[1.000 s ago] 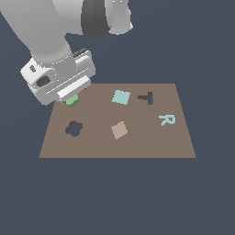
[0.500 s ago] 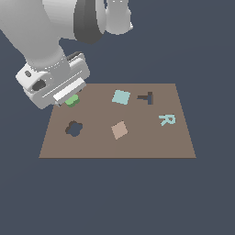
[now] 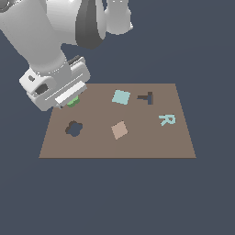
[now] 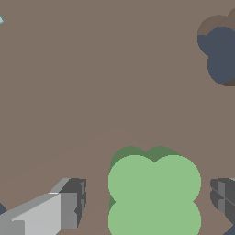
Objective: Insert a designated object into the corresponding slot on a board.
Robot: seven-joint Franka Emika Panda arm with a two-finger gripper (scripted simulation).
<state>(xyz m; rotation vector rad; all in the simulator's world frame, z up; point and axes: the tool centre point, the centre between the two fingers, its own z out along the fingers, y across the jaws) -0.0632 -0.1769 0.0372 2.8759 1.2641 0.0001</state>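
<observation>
Pincer (image 4: 149,202) is spread wide, fingers (image 4: 69,209) straddling the green block (image 4: 153,197) with clear gaps both sides, touching nothing. Block is flat on the board (image 3: 137,142), four rounded lobes, light green top, darker sides. In the exterior view it's mostly hidden under the hand at the board's far corner on that view's left, with the clover slot (image 3: 74,129) near it, empty

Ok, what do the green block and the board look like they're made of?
It's a simulator render, so this goes by look only. The green block shows flat, uniform matte green with no grain or shine, perhaps plastic or painted wood. The board is plain matte brown, wood-toned but without visible grain; its material stays open. The claw fingers look grey and matte.
</observation>
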